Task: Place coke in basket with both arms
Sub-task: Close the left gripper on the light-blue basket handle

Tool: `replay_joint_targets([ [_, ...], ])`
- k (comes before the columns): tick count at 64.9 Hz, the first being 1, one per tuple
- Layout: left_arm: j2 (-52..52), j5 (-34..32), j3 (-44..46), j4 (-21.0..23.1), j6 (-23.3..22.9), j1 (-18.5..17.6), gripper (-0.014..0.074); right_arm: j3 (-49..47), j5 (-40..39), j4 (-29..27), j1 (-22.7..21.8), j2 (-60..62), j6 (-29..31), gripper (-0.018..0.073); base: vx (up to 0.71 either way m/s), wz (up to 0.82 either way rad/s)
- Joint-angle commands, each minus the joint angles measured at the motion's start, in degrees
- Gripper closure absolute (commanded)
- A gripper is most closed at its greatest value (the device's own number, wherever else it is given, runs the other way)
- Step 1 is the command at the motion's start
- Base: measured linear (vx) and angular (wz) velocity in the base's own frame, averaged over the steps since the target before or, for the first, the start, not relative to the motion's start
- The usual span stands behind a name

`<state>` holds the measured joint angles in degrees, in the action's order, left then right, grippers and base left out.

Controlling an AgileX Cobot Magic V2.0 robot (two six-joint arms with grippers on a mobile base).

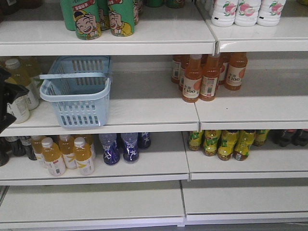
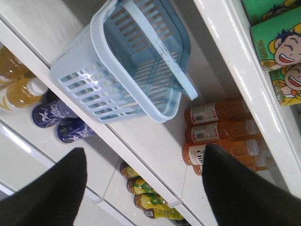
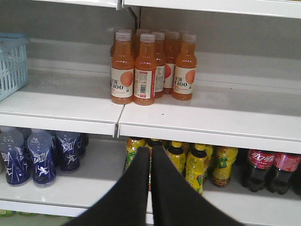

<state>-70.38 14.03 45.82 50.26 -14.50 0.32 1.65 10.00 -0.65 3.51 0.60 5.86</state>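
Observation:
The light blue basket [image 1: 72, 97] stands on the middle shelf at the left, with nothing seen inside it. In the left wrist view the basket [image 2: 89, 89] lies ahead of my left gripper [image 2: 146, 150], which is open with nothing between its black fingers [image 2: 51, 188]. My right gripper [image 3: 150, 149] is shut with nothing in it, and faces the shelves well to the right of the basket [image 3: 9, 66]. No coke can shows in any view. A black arm part [image 1: 6, 103] juts in at the left edge of the front view.
Orange bottles [image 1: 207, 77] stand on the basket's shelf to its right. Green cartoon cans [image 1: 91, 19] and white bottles [image 1: 245, 12] fill the top shelf. Below are blue bottles [image 1: 120, 147], yellow-green bottles [image 1: 221, 142] and dark cola bottles [image 3: 268, 169].

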Motion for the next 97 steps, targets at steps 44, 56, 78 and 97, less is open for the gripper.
replay_joint_targets([
  [44,-29.05,12.02,23.20,52.20,41.98,-0.22,0.0094,0.40,-4.27,0.14,-0.02,0.74,0.22,0.0561,0.00,0.00],
  [56,-32.14,11.25,27.76,52.20,41.49,-0.22,0.0094,0.40,-4.27,0.14,-0.02,0.74,0.22,0.0561,0.00,0.00],
  [78,-35.15,8.86,29.63,52.20,38.51,-0.12,0.0094,0.40,-4.27,0.14,-0.02,0.74,0.22,0.0561,0.00,0.00],
  [97,-39.60,11.61,35.20,52.20,40.07,-0.12,0.0094,0.40,-4.27,0.14,-0.02,0.74,0.22,0.0561,0.00,0.00],
])
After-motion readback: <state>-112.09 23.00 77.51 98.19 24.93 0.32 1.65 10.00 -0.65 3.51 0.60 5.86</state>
